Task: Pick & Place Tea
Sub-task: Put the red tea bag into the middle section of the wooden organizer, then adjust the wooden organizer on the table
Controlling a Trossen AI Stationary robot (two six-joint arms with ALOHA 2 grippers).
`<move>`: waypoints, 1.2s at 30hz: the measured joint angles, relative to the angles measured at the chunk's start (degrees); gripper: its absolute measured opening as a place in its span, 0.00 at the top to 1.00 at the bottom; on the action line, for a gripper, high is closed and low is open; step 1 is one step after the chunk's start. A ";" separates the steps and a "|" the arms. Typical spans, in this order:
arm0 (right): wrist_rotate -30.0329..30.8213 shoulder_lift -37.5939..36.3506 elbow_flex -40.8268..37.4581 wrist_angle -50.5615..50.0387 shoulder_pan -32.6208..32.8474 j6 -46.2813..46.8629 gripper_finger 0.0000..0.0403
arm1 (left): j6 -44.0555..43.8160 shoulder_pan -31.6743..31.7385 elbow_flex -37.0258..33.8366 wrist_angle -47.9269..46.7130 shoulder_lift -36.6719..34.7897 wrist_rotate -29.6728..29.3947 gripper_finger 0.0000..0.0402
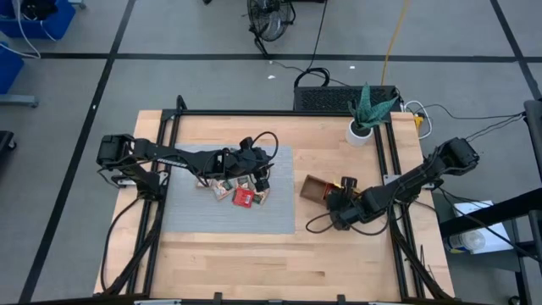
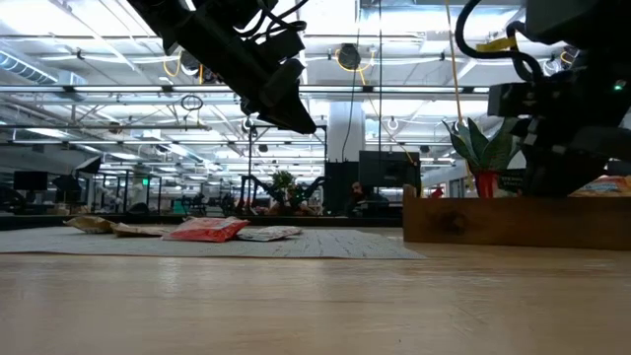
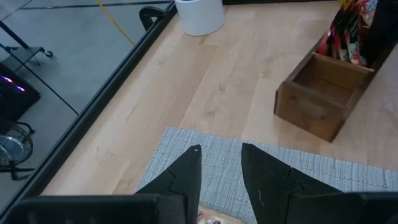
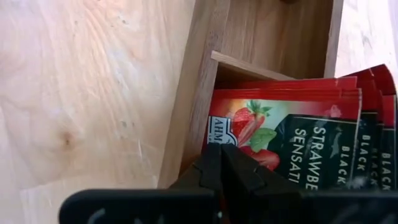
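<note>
Two grippers in view. Left gripper (image 1: 264,174) hangs above the grey mat (image 1: 190,216), clear of it in the low view, fingers (image 3: 186,177) parted by a narrow gap with nothing seen between them. Directly under and just back of its tips: a loose cluster of tea sachets (image 1: 240,191) lying flat on the mat, one red sachet (image 1: 244,197) the most conspicuous, others paler. Low view shows the same pile (image 2: 212,230) flat on the mat, below the gripper's tips.

Ahead of the left gripper, past the mat edge, on the bare wooden table (image 1: 339,254): the brown wooden tray (image 3: 323,102). Its nearest compartment is empty; red sachets (image 3: 348,34) stand upright in the next compartment beyond.

Right gripper (image 1: 333,212) sits low at the tray (image 1: 315,188), fingers pressed fully together, holding nothing that can be seen. Just beyond its closed tips (image 4: 222,163): a row of red strawberry-print sachets (image 4: 292,134) standing on edge in a tray compartment, the tips at or just short of the front packet; contact cannot be told. Empty compartment (image 4: 273,31) lies farther off.

White pot with a green plant (image 1: 366,119) stands well beyond the right gripper, toward the table's back edge.
</note>
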 joint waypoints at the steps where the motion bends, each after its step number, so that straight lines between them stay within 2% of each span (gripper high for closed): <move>1: -0.02 -0.02 0.00 0.15 0.13 -0.02 1.00 | -0.19 0.02 -0.02 0.00 0.00 0.00 0.71; 5: -0.92 -0.02 0.02 1.89 0.64 -0.25 1.00 | -0.19 0.01 -0.02 0.00 0.00 0.00 0.71; 10: -11.26 -0.50 0.15 5.89 0.64 -1.74 1.00 | -0.22 0.02 -0.02 -0.01 0.00 0.00 0.71; 13: -14.30 -0.94 0.17 6.54 0.67 -1.84 1.00 | -0.24 0.00 -0.02 -0.01 0.00 0.00 0.71; 20: -13.11 -1.35 0.51 4.74 0.69 -4.41 1.00 | -0.37 0.02 -0.02 -0.02 0.00 0.02 0.71; 26: -7.33 -4.90 4.29 4.80 1.72 -6.39 1.00 | -0.36 0.02 -0.02 -0.03 -0.01 0.04 0.71; 28: -7.44 -6.19 4.61 5.39 2.17 -6.22 1.00 | -0.35 0.02 -0.02 -0.04 -0.02 0.04 0.71; 30: -9.58 -7.74 4.75 6.73 2.77 -3.32 1.00 | -0.35 0.02 -0.02 -0.03 -0.02 0.04 0.71; 34: -20.34 -9.42 4.81 5.76 5.41 10.18 1.00 | -0.35 0.02 -0.02 -0.04 -0.02 0.04 0.71; 36: -21.86 -9.39 4.81 4.61 8.23 16.28 1.00 | -0.35 0.01 -0.02 -0.08 -0.02 0.07 0.71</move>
